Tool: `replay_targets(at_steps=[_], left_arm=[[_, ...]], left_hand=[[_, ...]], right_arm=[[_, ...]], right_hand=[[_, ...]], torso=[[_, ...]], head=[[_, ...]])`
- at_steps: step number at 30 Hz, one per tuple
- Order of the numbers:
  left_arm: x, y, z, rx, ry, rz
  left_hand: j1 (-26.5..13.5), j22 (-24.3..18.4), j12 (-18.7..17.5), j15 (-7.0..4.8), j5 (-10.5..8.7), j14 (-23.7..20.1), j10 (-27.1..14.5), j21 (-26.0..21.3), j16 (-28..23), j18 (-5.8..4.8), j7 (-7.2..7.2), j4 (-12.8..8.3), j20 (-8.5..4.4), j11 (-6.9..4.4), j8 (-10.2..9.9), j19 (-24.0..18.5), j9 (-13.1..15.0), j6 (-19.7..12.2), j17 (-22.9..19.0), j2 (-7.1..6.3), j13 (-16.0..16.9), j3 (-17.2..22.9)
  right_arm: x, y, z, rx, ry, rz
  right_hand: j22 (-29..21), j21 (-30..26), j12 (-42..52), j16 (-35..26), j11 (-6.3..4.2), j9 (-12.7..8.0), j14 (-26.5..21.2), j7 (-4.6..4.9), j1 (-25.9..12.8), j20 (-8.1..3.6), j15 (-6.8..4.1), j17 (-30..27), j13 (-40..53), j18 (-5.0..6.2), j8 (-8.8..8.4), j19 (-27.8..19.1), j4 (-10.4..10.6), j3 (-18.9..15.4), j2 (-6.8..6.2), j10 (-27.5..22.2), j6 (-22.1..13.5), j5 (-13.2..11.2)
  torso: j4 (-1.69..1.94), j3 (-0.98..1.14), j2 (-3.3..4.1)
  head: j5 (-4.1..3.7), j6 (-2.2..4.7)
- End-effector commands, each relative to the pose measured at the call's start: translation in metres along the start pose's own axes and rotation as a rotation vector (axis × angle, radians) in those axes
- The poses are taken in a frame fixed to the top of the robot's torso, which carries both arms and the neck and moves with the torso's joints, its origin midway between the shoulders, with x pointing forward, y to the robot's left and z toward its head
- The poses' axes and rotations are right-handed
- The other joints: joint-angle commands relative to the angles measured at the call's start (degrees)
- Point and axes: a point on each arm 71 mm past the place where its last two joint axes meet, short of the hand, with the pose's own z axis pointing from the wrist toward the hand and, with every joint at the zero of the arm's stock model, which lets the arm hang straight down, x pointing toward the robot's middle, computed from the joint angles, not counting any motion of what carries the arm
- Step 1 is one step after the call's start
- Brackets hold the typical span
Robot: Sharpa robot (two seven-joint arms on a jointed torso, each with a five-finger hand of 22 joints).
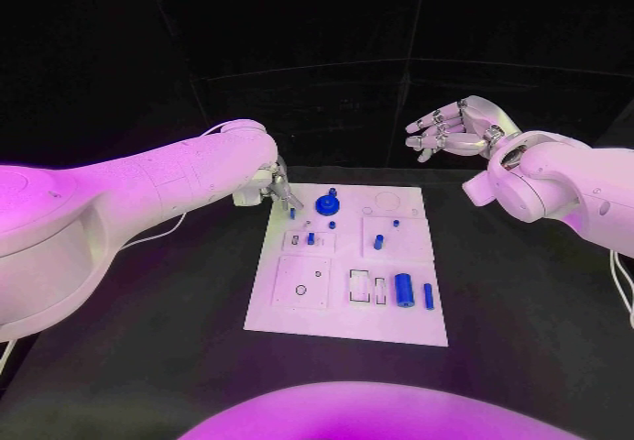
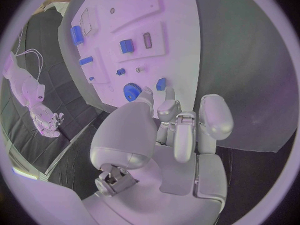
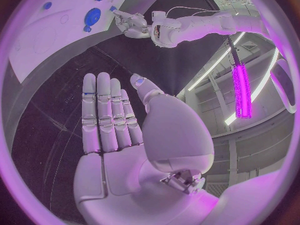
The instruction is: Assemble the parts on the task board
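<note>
The white task board [image 1: 344,316] lies in the middle of the table. Blue parts sit on it: a gear [image 1: 326,205] near the far edge, several small pegs such as one [image 1: 378,242] mid-board, and a thick cylinder [image 1: 403,290] beside a thin one [image 1: 428,295] near the front right. My left hand [image 1: 274,188] hovers at the board's far left corner. Its fingers [image 2: 167,109] are curled together right at a small blue peg [image 2: 161,84] next to the gear [image 2: 131,91]; whether they pinch it is unclear. My right hand [image 1: 453,128] is raised beyond the board's far right corner, fingers [image 3: 106,115] half-curled and together, holding nothing.
Bare black table [image 1: 529,302] surrounds the board on all sides. The board also carries recessed outlines, a square plate [image 1: 302,280] at front left and rectangular slots [image 1: 361,285] beside the cylinders. A thin cable [image 1: 172,225] trails under my left arm.
</note>
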Motion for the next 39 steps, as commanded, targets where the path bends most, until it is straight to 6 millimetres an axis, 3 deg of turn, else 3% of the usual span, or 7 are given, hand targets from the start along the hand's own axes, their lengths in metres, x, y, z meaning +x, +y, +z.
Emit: replay_targets(at_steps=[1, 39], left_arm=[[-0.0003, -0.0017, -0.0001, 0.008, 0.004, 0.012], [0.0048, -0.0047, 0.0042, 0.004, 0.030, 0.022]], left_hand=[[0.61, 0.06, 0.24, -0.34, 0.25, 5.95, -0.05, 0.26, 0.18, -0.63, -0.16, -0.25, -0.22, -0.42, 0.26, 0.32, -0.02, 0.37, 15.09, -0.16, -0.15, 0.06], [2.31, 0.22, 0.32, -0.36, 0.20, 5.95, 0.03, 0.33, 0.18, -0.67, -0.20, -1.15, -0.24, -0.45, 0.45, 0.34, -0.12, 0.53, 15.09, 0.77, -0.14, 0.93]], right_arm=[[-0.0003, 0.0021, 0.0009, -0.008, -0.004, -0.002], [0.0025, 0.0040, 0.0025, -0.013, 0.000, -0.001]], right_hand=[[-0.07, -0.36, -0.21, -0.26, 0.02, 0.09, -0.26, -0.05, 0.58, 0.04, -0.15, -0.10, -0.05, 0.67, 0.26, 0.18, 0.06, 0.22, 0.08, -0.27, -0.33, 0.19], [-0.10, -0.43, -0.22, -0.29, 0.01, 0.09, -0.23, -0.06, 0.73, 0.03, -0.16, -0.18, -0.16, 0.68, 0.30, 0.25, 0.01, 0.28, 0.07, -0.24, -0.32, 0.26]], torso=[[-0.01, 0.00, -0.01], [0.00, 0.00, 0.00]], head=[[0.01, 0.04], [0.09, -0.05]])
